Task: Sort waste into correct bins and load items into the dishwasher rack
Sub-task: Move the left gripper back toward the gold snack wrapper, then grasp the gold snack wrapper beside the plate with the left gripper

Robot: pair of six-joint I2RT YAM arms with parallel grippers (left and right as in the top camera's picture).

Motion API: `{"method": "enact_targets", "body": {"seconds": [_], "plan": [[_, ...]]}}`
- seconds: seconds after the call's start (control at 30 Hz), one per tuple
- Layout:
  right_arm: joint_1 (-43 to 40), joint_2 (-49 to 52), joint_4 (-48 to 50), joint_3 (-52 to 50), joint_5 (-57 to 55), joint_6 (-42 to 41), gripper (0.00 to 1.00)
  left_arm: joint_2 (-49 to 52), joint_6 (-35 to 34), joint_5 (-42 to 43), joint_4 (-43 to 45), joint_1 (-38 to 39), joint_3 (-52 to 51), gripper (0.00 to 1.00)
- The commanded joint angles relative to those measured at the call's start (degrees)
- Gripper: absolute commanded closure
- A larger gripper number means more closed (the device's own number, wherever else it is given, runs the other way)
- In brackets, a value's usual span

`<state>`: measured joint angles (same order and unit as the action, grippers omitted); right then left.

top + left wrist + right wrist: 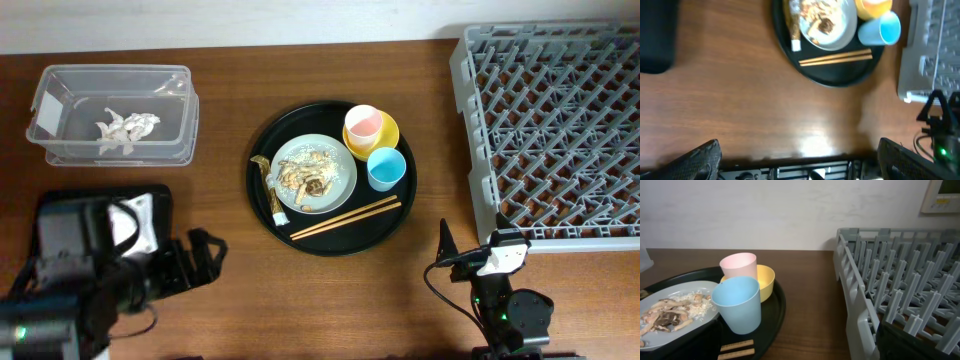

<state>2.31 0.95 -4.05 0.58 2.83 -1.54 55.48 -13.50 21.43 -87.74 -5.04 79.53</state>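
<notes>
**Both arms parked before a pick.** Left gripper [799, 145]: jaws spread wide, nothing between them, bare table beneath. Ahead of it and a little to its right lies the round tray [840, 75]. The chopsticks [836, 58] are its nearest load. Beyond them is the plate [845, 32] of food scraps [817, 20], with the wrapper [794, 27] along its left edge. Ahead to its left is the flat black bin [655, 40]. Farther that way, the napkin [125, 127] already lies in the clear tub [110, 70].

Right gripper [468, 245]: likewise released and empty. Ahead to its left stands the blue cup [737, 305], nearest, then the pink cup [739, 264] inside the yellow bowl [766, 282]. Close on its right is the rack [855, 285].

Suggested technique: take the blue cup by its rim, one finger inside. Lift it straight up clear of its neighbours, then set it mouth-down over the pegs. The wrapper wants a low pinch across its narrow width, without nudging the plate.
</notes>
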Motion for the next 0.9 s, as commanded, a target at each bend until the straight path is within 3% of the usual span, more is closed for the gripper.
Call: {"method": "enact_targets", "body": {"seconds": [0.0,0.13,0.3,0.37,0.43,0.7,0.87], "plan": [[0.3,-0.2,-0.3,-0.3,-0.3,-0.4,0.02,2.5,-4.6,1.8,0.8,3.8,-0.4,0.01],[0.3,-0.2,-0.3,-0.3,-0.3,-0.4,0.02,4.5,-9.1,1.8,1.6,5.1,-0.5,0.09],[0.3,-0.2,-0.3,-0.3,-0.3,-0.4,0.02,8.1,-9.2,1.3,4.9,8.9,-0.8,0.09],[0.3,-0.2,-0.3,-0.3,-0.3,-0.4,0.02,10.7,-11.1,-1.4,7.1,11.6,-0.8,0.23],[0.3,-0.2,-0.3,-0.3,-0.3,-0.4,0.02,15.7,-19.0,-9.4,9.5,17.0,-0.8,0.29],[0.3,-0.2,-0.3,-0.3,-0.3,-0.4,0.02,30.0,-27.0,-22.3,15.9,27.3,-0.8,0.33],[0.3,-0.2,-0.3,-0.3,-0.3,-0.4,0.02,39.4,-27.5,-22.9,22.4,28.6,-0.8,0.33]]}}
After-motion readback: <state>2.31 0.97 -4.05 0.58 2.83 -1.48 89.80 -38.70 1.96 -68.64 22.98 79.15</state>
